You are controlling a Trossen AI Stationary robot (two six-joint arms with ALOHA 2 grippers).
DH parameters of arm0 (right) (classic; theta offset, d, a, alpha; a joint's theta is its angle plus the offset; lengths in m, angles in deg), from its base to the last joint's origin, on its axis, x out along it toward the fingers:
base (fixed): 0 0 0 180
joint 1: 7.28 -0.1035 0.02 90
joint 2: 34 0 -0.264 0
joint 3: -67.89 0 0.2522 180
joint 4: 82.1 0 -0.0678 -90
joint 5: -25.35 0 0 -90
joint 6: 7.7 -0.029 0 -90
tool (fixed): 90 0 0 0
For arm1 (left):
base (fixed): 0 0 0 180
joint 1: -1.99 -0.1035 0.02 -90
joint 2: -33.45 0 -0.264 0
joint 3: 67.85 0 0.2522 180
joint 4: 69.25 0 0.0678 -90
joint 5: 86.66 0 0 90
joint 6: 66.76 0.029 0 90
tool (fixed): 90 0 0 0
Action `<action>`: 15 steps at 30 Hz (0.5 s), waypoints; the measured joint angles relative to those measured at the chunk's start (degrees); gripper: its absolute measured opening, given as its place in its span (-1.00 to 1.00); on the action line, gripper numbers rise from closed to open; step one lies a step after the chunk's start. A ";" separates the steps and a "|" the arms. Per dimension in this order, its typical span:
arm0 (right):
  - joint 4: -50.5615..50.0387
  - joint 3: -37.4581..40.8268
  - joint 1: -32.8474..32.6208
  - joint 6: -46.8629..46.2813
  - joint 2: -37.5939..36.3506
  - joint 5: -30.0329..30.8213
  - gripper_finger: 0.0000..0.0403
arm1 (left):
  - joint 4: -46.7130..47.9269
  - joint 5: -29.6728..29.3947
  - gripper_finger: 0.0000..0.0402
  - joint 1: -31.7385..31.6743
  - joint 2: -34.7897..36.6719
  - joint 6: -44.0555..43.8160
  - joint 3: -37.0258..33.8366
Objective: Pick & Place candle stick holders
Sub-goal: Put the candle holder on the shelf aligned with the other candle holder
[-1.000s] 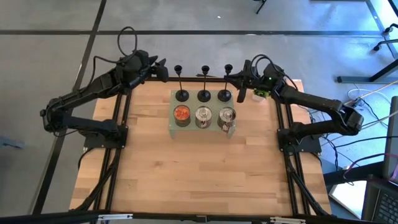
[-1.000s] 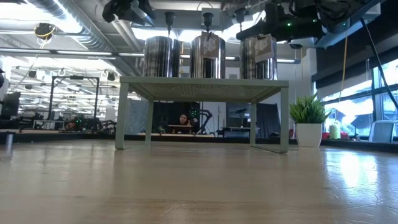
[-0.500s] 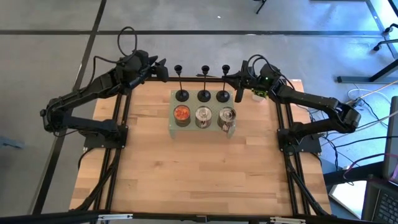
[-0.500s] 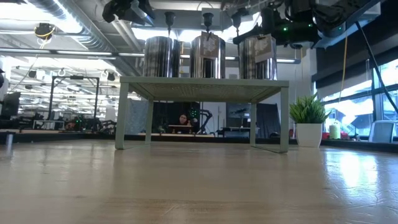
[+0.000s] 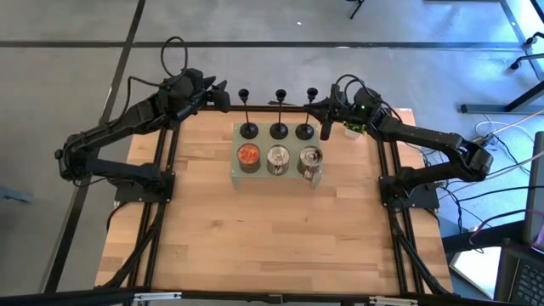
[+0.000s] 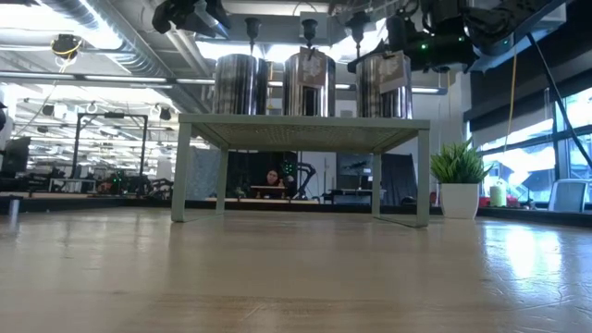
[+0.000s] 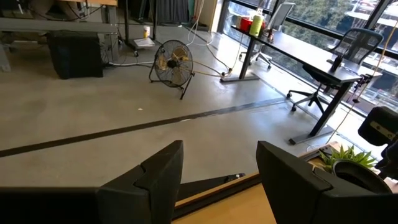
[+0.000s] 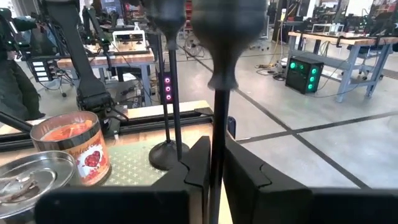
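Observation:
Three black candle stick holders stand on their round bases along the far side of a pale green stand [image 5: 238, 174]: left [image 5: 246, 115], middle [image 5: 279, 115] and right [image 5: 308, 115]. My right gripper [image 5: 324, 121] is at the right holder and opening around its thin stem, which shows between the fingers in the right wrist view [image 8: 216, 146]. My left gripper [image 5: 223, 92] is open and empty above the table's far left edge, left of the holders; it also shows in the left wrist view [image 7: 217, 174]. My right gripper is letting go of the right holder's stem [image 8: 217, 118] between its two fingers, below the cup top. The fingers come level from the table's right side and lie across the stem. The holder stands upright, its base [image 5: 304, 132] on the green stand.
Three tin cans stand on the stand's near side: an orange one [image 5: 248, 155] and two silver ones [image 5: 278, 158] [image 5: 310, 159]. A small potted plant [image 5: 351, 129] stands at the far right, just behind my right gripper. Bare wooden tabletop [image 5: 272, 238] lies toward the near edge.
My right gripper has come down slightly, still at the right holder's stem. The holders and cans stand where they were.

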 joint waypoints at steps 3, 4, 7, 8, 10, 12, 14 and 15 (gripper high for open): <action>-0.31 0.00 0.01 -0.05 0.00 -0.01 -0.79 | 0.04 0.00 0.00 0.00 0.00 0.00 0.00; -0.52 0.00 -0.01 -0.09 0.00 -0.01 -0.79 | 0.04 0.00 0.00 0.00 0.00 0.00 0.00; -0.65 0.00 -0.02 0.30 0.00 -0.01 -0.78 | 0.20 0.00 0.00 0.00 0.00 0.00 0.00; -0.82 0.00 -0.04 0.27 0.00 -0.01 -0.78 | 0.38 0.00 0.00 0.00 0.00 0.00 0.00; -0.92 0.00 -0.04 0.27 0.00 -0.04 -0.78 | 0.44 0.00 0.00 0.00 0.00 -0.05 0.00; -1.13 0.00 -0.06 0.26 0.00 -0.08 -0.78 | 0.42 0.00 0.00 0.00 0.00 -0.04 0.00; -1.26 0.00 -0.06 0.25 0.00 -0.23 -0.78 | 0.44 0.00 0.00 0.00 0.00 -0.04 0.00; -1.28 0.00 -0.10 0.25 0.00 -0.23 -0.78 | 0.47 0.01 0.00 0.00 0.00 -0.04 0.00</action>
